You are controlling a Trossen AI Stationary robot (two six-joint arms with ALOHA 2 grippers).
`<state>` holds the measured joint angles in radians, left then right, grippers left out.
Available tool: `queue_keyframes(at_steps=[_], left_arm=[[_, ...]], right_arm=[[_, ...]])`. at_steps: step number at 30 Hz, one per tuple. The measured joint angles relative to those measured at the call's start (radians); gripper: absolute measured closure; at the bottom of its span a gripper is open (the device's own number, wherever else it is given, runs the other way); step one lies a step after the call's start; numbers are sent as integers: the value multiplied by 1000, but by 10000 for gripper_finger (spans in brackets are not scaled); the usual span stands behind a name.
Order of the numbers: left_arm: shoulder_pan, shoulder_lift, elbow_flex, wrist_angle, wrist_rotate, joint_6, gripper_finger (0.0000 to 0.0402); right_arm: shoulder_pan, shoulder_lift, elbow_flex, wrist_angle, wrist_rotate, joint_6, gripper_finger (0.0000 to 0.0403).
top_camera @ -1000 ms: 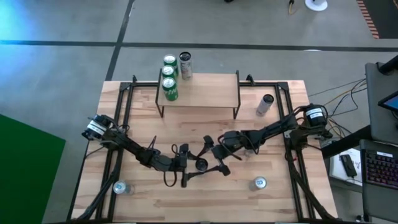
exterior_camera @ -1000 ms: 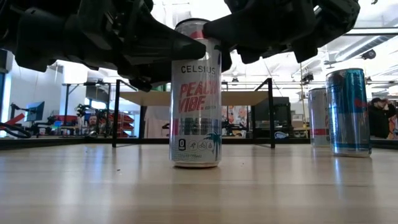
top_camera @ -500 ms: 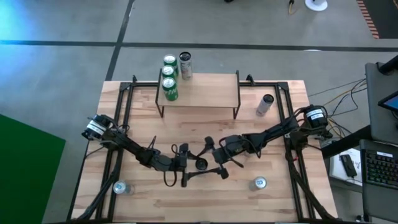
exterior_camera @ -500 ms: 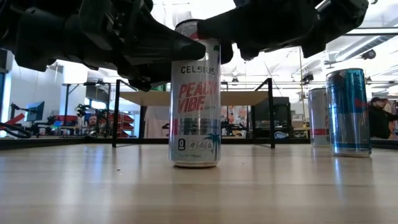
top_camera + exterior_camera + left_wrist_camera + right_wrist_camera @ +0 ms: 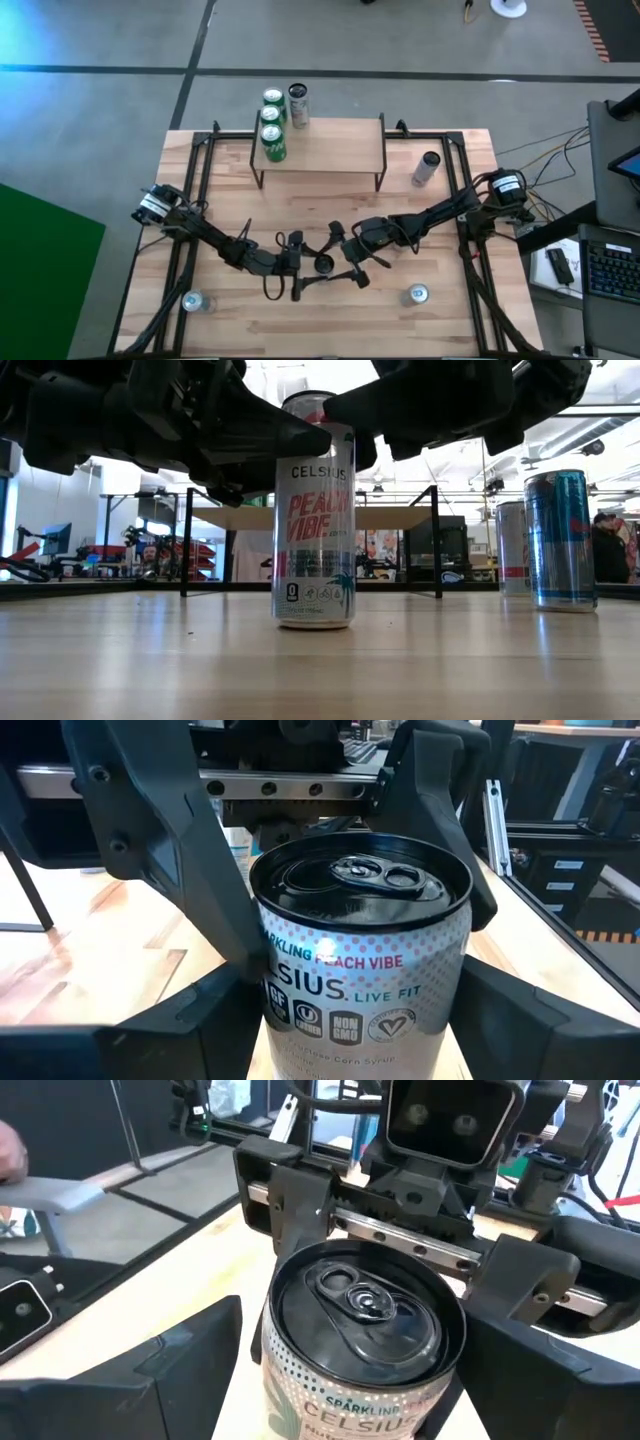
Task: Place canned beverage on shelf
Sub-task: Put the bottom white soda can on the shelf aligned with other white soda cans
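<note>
Celsius can [image 5: 314, 510] stood on the tabletop [image 5: 440, 320], clamped by the left gripper [image 5: 350, 1010]; right gripper [image 5: 350, 1380] straddled it, open. Shelf [image 5: 325, 140] placement remained.

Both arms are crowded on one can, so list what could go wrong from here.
1. The left gripper and right gripper both flank the Celsius can near its top; if both close or pull differently, the tall can could tip or be crushed.
2. Their fingers sit very close together, so the arms might collide.
3. The shelf already carries green cans at one end; a careless placement there might knock them off.
</note>
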<state>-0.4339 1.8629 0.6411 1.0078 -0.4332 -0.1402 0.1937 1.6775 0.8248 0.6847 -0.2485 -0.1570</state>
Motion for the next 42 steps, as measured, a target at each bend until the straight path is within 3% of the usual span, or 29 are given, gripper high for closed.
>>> queue_keyframes(at_steps=[5,14,22,29,36,42], left_arm=[[0,0,0,3,-2,-7,129],[6,17,-6,-56,1,-69,78],[11,17,-21,-42,-33,-81,63],[-14,-128,-134,-64,-173,-85,63],[-37,-289,-286,-68,-356,-177,63],[-34,-283,-311,-64,-373,-187,63]], right_arm=[[0,0,2,0,0,2,84],[0,0,3,5,14,-17,156],[0,-13,3,-7,61,22,153],[-22,-124,3,-128,133,0,152],[-146,-305,18,-153,149,-34,150],[-327,-346,194,-391,148,-18,149]])
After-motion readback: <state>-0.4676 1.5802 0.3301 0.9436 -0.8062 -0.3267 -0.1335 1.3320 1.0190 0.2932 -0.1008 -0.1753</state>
